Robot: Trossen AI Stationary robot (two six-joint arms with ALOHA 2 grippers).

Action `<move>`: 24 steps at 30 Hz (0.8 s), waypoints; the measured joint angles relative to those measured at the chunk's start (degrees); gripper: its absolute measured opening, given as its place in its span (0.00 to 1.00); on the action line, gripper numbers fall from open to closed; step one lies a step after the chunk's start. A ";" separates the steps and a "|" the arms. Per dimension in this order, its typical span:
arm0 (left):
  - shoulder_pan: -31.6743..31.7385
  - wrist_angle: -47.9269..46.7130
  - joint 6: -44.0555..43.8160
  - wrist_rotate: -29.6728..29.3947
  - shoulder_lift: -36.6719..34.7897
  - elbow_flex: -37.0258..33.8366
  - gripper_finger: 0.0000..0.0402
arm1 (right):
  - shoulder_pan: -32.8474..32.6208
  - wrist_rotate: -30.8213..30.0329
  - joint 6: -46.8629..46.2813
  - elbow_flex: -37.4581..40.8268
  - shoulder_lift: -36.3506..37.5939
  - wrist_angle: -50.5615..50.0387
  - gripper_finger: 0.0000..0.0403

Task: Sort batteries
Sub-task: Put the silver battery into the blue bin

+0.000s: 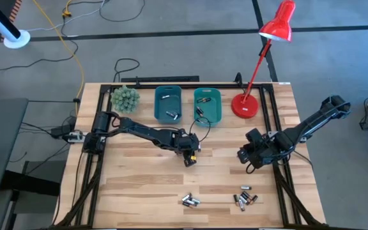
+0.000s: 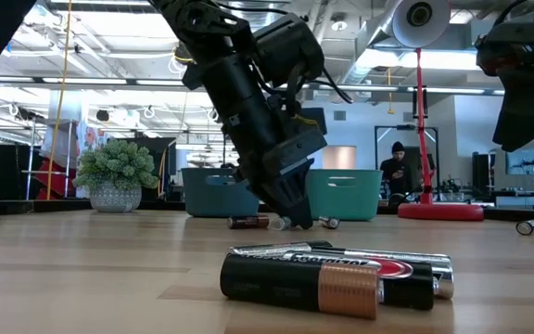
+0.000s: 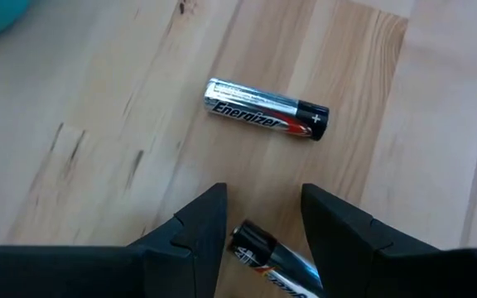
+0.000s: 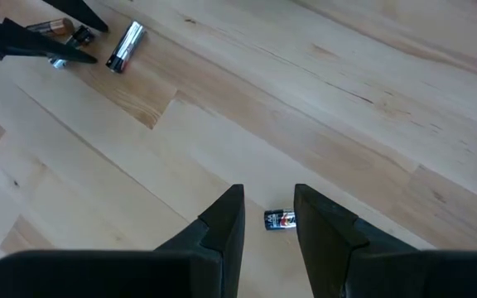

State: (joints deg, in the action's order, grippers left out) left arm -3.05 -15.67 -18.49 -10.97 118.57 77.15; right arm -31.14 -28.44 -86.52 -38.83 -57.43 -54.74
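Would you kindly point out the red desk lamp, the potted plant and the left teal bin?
red desk lamp (image 1: 244, 106): high view, on its base.
potted plant (image 1: 124, 98): high view, on its foliage.
left teal bin (image 1: 158, 102): high view, on its rim.

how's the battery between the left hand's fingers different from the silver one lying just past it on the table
The battery between the fingers sits between the left hand's two fingers and is only partly in view; the free battery lies whole on the bare wood, apart from the hand. The first points its dark end away from the hand; the second lies crosswise, its dark plus end to one side. Both are silver cells with a dark end and red print.
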 joint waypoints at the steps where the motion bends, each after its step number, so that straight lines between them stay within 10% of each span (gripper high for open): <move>1: 0.00 -0.04 0.02 -0.01 0.01 0.12 0.38 | 0.00 0.00 0.00 0.00 -0.01 0.00 0.31; 14: 0.35 -2.99 12.06 -0.23 0.17 7.12 0.38 | 0.00 0.01 -0.02 0.00 0.00 0.37 0.31; 24: 0.35 -14.68 55.12 -0.40 0.02 14.84 0.38 | 0.00 0.01 -0.03 0.00 0.00 0.52 0.31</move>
State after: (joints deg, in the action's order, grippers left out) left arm -2.70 -30.35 36.62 -11.37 118.59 91.98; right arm -31.14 -28.42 -86.55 -38.83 -57.43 -54.22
